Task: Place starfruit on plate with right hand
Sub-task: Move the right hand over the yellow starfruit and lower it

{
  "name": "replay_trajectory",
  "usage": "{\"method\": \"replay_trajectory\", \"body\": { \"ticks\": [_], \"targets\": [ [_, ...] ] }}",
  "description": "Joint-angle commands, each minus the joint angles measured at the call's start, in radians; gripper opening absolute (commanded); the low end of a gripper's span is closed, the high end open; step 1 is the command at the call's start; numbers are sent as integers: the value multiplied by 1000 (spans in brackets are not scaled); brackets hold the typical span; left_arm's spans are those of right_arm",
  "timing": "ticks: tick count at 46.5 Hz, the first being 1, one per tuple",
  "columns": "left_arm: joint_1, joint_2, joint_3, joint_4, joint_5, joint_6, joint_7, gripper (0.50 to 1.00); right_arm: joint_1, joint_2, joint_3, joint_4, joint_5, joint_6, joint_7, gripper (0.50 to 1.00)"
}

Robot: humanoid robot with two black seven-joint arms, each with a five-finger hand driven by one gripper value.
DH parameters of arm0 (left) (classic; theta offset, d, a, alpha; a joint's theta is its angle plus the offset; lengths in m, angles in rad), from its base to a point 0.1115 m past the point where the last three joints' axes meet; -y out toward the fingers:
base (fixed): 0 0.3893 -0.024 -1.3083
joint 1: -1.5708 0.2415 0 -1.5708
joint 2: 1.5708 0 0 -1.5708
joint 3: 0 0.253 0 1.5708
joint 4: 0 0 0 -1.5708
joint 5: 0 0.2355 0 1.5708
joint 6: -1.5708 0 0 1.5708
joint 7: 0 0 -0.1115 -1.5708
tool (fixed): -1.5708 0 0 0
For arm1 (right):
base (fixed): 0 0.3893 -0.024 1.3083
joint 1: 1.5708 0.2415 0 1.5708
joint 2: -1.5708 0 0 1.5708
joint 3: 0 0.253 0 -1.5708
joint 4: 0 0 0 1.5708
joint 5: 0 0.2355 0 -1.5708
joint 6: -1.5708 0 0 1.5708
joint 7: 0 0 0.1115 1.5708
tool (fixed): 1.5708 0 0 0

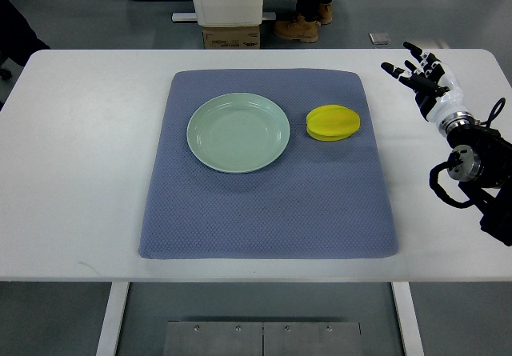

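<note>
Bright yellow, ridged plastic-looking starfruit (333, 123) lies on its side on the blue-grey quilted cloth mat (264, 212), just beside the right rim of the pale green round ceramic plate (238, 132), not touching it. Plate sits bare on the upper middle of the mat; mat covers the centre of the white rectangular table (72, 172). Judged a light, stiff, hollow piece, glossy skin likely a bit slippery, ridges running lengthwise. Best hold would seem to be across the short width, fingers seated in the grooves between ridges, thumb opposing from the near side; a pinch on a ridge crest could roll it. Little risk of damage if dropped, but it may tumble on its ridges. Right hand (426, 80), black and white with jointed fingers, is over the table's far right edge, well apart from the fruit, fingers spread wide and holding nothing, its arm entering from the right edge of the view. Left hand not in sight. Task not yet begun: reach, grasp and short carry leftward to the plate remain. Beyond the table's far edge, a cardboard box (230, 36) and a person's tan boots (304, 25) on the grey floor.
</note>
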Motion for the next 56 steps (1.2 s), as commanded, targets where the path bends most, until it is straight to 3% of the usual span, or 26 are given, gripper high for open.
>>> {"method": "replay_trajectory", "body": {
  "ticks": [1,18,34,50,56],
  "targets": [
    [0,0,0,0,0,0,0,1000,0,-2,-8,4,-4,0,7,1000],
    [0,0,0,0,0,0,0,1000,14,-15,-91,103,-143,-13,49,1000],
    [0,0,0,0,0,0,2,1000,19,-109,-123,299,-298,-30,50,1000],
    [0,0,0,0,0,0,0,1000,86,-126,-298,304,-424,-76,83,1000],
    [0,0,0,0,0,0,0,1000,141,-123,-434,302,-427,-139,96,1000]
  ]
}}
